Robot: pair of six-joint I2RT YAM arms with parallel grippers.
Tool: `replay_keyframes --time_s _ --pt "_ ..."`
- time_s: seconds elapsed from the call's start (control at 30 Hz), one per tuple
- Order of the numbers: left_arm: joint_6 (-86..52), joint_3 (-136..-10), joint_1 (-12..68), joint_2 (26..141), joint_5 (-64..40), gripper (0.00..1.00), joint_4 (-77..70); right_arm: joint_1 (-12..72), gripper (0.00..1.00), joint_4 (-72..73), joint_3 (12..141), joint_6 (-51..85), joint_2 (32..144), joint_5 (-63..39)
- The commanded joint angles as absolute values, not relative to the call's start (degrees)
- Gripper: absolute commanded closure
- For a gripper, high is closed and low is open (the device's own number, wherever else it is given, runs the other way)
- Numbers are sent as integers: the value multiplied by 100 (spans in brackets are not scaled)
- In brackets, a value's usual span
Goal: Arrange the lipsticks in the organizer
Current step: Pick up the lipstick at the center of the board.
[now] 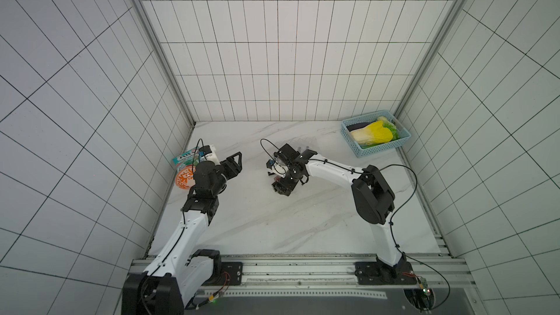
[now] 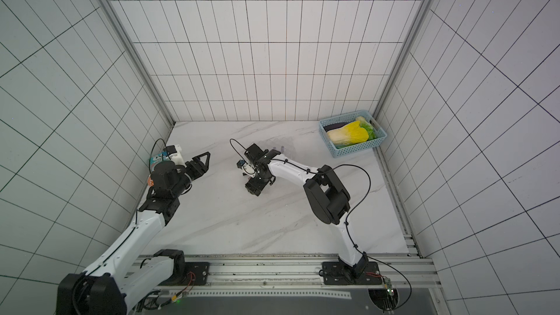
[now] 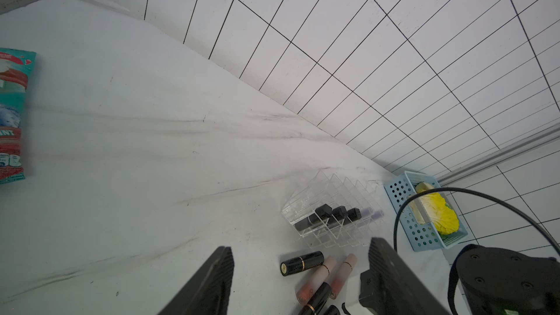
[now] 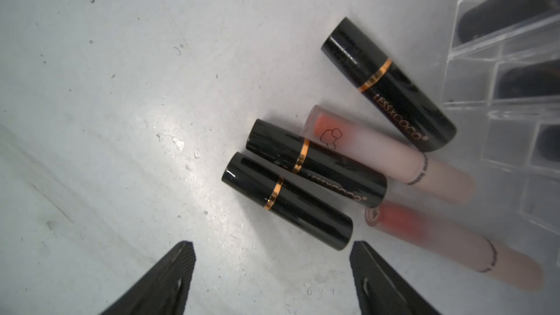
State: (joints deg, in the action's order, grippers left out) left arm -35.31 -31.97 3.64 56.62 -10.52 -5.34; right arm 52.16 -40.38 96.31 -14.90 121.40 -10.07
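White tiled walls [image 1: 272, 56] box in a veined white marble tabletop [image 1: 257, 222]. Well apart from the right gripper [image 4: 272, 243], in the far corner, sits a light-blue basket [image 1: 357, 146]. That gripper hangs low, jaws spread and empty. Just ahead of its fingertips lie five loose lipsticks [image 4: 286, 199], three black and two pink. Just beside them stands the clear organizer [image 3: 303, 204], with several more inside. The left gripper [image 3: 300, 243], also spread and empty, points toward them from farther off. Gold lettering on one black tube [image 4: 388, 83] reads LESSXCOCO.
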Motion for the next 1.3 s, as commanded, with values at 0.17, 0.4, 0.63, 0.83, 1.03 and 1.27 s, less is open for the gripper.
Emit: replay_keyframes --time_s 0.17,0.4,0.63,0.83,1.03,1.27 --pt "-3494 -3372 343 5714 -1230 32 -545 5318 20 -4394 9975 -1600 12471 -862" --pt "-3446 -3373 343 5684 -1259 32 -528 5357 28 -4586 10186 -1592 12732 -844" --pt "-3419 -3374 343 5638 -1239 33 -501 5502 43 -4811 10101 -1501 12810 -534" --pt "-3397 -3387 337 5543 -1282 33 -475 5564 68 -4915 9698 -1247 12704 -281" --pt "-3175 -3391 342 5348 -1963 33 -788 5563 84 -4570 8851 -901 11799 -492" --pt "-3359 -3521 360 5336 -3510 32 -1606 5427 85 -4088 8084 -474 10026 -1148"
